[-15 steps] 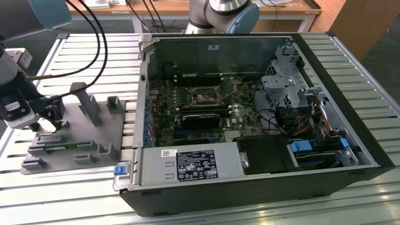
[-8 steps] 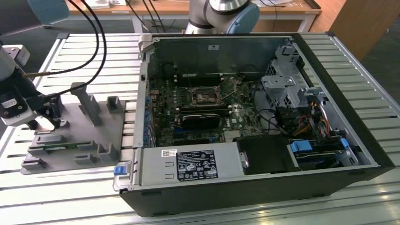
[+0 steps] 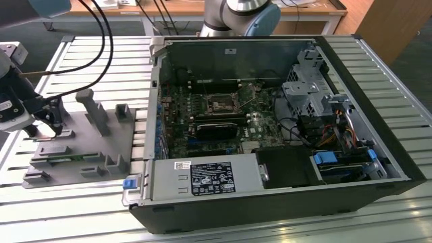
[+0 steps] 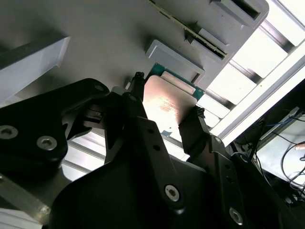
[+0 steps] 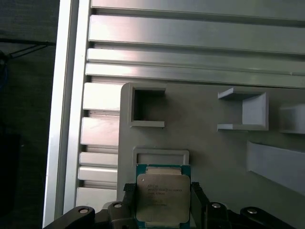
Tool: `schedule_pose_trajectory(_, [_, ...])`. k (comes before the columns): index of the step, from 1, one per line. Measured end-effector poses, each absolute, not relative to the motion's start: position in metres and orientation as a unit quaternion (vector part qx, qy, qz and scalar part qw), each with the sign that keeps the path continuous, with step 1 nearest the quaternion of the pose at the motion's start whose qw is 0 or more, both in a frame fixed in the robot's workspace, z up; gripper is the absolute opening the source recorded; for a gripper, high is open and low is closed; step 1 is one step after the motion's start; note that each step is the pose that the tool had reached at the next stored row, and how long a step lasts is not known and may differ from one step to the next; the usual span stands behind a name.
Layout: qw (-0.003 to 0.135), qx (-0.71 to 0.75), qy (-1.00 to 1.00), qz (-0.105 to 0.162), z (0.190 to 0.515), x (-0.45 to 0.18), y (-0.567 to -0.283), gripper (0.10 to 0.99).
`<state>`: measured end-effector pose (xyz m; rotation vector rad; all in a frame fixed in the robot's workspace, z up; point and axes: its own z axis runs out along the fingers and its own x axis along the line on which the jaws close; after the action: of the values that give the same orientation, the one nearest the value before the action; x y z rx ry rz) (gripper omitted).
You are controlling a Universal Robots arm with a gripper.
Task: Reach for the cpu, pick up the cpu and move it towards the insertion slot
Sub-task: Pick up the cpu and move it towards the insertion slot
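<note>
The cpu (image 5: pixel 163 193) is a small square chip with a silvery top and a green rim, lying low over the grey fixture plate (image 5: pixel 205 143) beside a shallow raised frame. My gripper (image 5: pixel 163 188) has one black finger against each of two opposite edges of the chip and is shut on it. The second wrist view shows the same grip, with the cpu (image 4: pixel 167 102) between the two fingers (image 4: pixel 138 102). In the exterior view my gripper (image 3: pixel 46 132) is at the far left over the fixture plate (image 3: pixel 74 152). The insertion slot (image 3: pixel 221 104) sits on the green board inside the open computer case.
The open computer case (image 3: pixel 270 202) fills the middle and right of the exterior view, with a black card (image 3: pixel 216 130) below the slot. Upright grey blocks (image 3: pixel 94 111) rise from the fixture plate. Black cables (image 3: pixel 101 45) hang above the slatted aluminium table (image 3: pixel 68 207).
</note>
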<state>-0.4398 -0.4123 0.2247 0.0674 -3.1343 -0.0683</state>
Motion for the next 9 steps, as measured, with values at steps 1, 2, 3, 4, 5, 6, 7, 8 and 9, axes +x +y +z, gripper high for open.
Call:
schedule_pose_trajectory(1, [0.003, 0.022, -1.0, -0.022, 0.2259, -0.4398, -0.4123, 0.541])
schedule_pose_trajectory(2, [0.003, 0.022, -1.0, -0.022, 0.2271, -0.4398, -0.4123, 0.541])
schedule_pose_trajectory(3, [0.003, 0.022, -1.0, -0.022, 0.2284, -0.4398, -0.4123, 0.541])
schedule_pose_trajectory(4, [0.003, 0.022, -1.0, -0.022, 0.2294, -0.4398, -0.4123, 0.541])
schedule_pose_trajectory(5, [0.003, 0.022, -1.0, -0.022, 0.2303, -0.4398, -0.4123, 0.541])
schedule_pose_trajectory(6, [0.003, 0.022, -1.0, -0.022, 0.2313, -0.4398, -0.4123, 0.541])
schedule_pose_trajectory(7, [0.003, 0.022, -1.0, -0.022, 0.2326, -0.4398, -0.4123, 0.541])
schedule_pose_trajectory(8, [0.003, 0.022, -1.0, -0.022, 0.2339, -0.4397, -0.4123, 0.541])
schedule_pose_trajectory(9, [0.003, 0.022, -1.0, -0.022, 0.2353, -0.4398, -0.4123, 0.541])
